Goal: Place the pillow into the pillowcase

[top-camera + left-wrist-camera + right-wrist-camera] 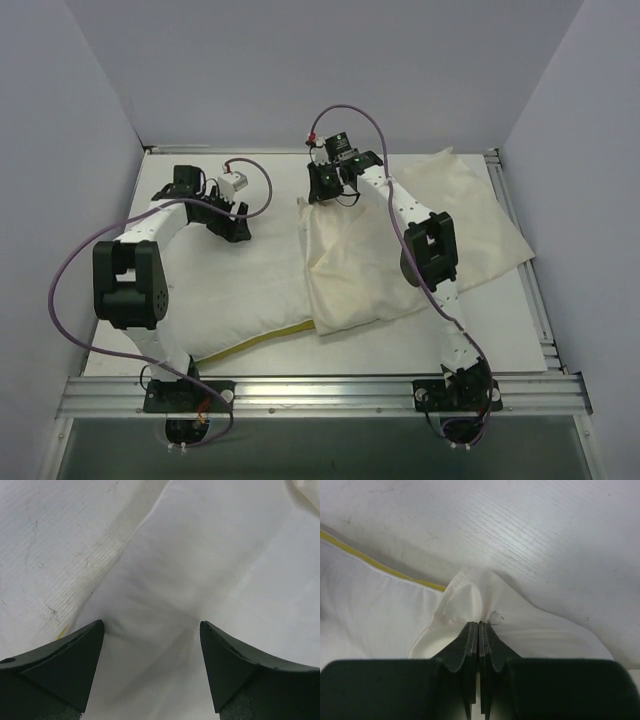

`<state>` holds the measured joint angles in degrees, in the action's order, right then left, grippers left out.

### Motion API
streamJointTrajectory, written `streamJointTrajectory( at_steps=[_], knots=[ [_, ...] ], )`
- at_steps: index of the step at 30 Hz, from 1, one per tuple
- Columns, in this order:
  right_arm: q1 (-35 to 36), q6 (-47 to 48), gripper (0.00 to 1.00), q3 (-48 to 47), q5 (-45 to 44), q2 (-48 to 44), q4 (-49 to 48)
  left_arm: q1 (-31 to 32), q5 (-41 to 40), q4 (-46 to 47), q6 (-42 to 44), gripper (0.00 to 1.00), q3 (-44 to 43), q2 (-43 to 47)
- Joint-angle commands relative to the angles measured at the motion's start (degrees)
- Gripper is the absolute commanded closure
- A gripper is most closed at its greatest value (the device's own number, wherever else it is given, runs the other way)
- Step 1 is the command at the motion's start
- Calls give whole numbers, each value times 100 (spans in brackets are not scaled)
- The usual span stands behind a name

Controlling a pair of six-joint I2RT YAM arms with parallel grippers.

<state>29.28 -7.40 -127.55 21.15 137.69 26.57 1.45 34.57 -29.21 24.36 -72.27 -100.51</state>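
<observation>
The pillow (240, 290) lies across the middle left of the counter (500, 330) in the top view. Its long axis runs roughly left to right and its yellow band sits along the lower edge. The pillowcase (470, 220) lies to the right of it, also stretched left to right. Its left end is draped over the pillow's right end, so the two overlap near the centre of the frame.

My right claw (335, 190) is at the upper left corner of the pillowcase, right where that overlap begins. My right wrist camera shows its jaws pressed fully together on a small peak of hemmed cream cloth. The pillow's yellow band runs off toward the upper left of that view, just beside the pinch. So I have the case by one edge layer, which I judge to be at or near its mouth.

My left claw (151, 625) hangs over the upper left part of the pillow with its jaws spread wide and nothing between them. Under it is only white padding, and I cannot tell whether the tips touch it.

The pillow lies to the left of my right claw's grip. The coming move depends on lifting that edge so the mouth opens toward the pillow. My left arm is the nearer one for pushing the pillow rightward into it.
</observation>
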Motion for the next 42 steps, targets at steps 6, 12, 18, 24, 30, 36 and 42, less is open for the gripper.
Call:
streamJointTrajectory(
  at_steps=[6, 12, 18, 24, 30, 36, 42],
  knots=[
    [218, -288, 100, 291, 987, -374, -204, 372, 814, -129, 797, 71, -472, -575],
    [543, -464, 100, 450, 1225, -629, -354, 1304, 1473, -85, 923, 100, -393, 110],
    [720, -1034, 100, 581, 1392, -936, -547, 1463, 1975, 749, -176, 100, -332, 725],
    [755, -1545, 100, 565, 1270, -1086, -1039, 912, 1756, 1136, -546, 100, 326, 963],
    [571, -809, 33, 590, 805, -1401, -147, 128, 631, 1331, -951, 66, 644, 1094],
    [175, 352, 38, 3653, 57, -4062, 349, 371, 920, -574, 989, 2, 819, 2517],
    [428, 388, 42, 6134, 469, -5936, 875, 2682, -361, -1465, 1459, 2, 2330, 4021]
  ],
)
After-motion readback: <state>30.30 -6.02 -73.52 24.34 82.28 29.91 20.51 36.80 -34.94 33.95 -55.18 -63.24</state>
